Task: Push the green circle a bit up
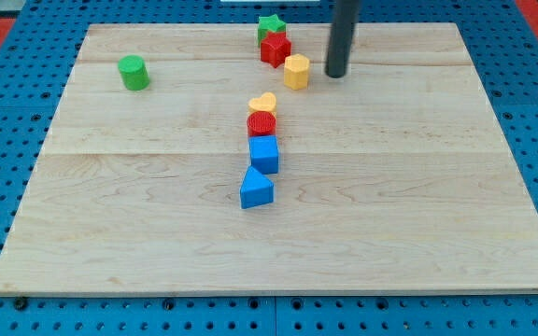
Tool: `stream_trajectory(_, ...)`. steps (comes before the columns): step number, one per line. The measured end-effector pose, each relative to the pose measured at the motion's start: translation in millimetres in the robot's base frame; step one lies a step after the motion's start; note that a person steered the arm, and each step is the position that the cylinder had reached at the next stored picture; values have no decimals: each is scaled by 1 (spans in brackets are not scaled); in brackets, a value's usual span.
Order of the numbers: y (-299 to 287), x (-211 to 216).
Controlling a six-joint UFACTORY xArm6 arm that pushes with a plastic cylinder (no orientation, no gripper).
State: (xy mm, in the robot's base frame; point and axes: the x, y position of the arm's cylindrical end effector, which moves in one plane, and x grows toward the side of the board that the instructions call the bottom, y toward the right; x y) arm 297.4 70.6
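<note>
The green circle (134,72) is a short green cylinder standing alone near the board's upper left. My tip (336,75) is the lower end of the dark rod, resting on the board near the view's top, right of centre. It is far to the right of the green circle, just right of the yellow hexagon (296,71), not touching it.
A green star (270,26) and a red star (275,49) sit at the top centre, left of my tip. A yellow heart (262,104), red cylinder (261,124), blue cube (263,154) and blue triangle (256,189) form a column down the middle of the wooden board (418,205).
</note>
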Motion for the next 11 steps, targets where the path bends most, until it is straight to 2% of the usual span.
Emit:
stream_trajectory(1,-34,0)
stream_trajectory(3,-49,7)
stream_trajectory(4,41,69)
stream_trajectory(5,124,193)
stream_trajectory(6,63,288)
stream_trajectory(7,-86,318)
stream_trajectory(8,-222,248)
stream_trajectory(9,-263,131)
stream_trajectory(10,-278,20)
stream_trajectory(11,-283,-24)
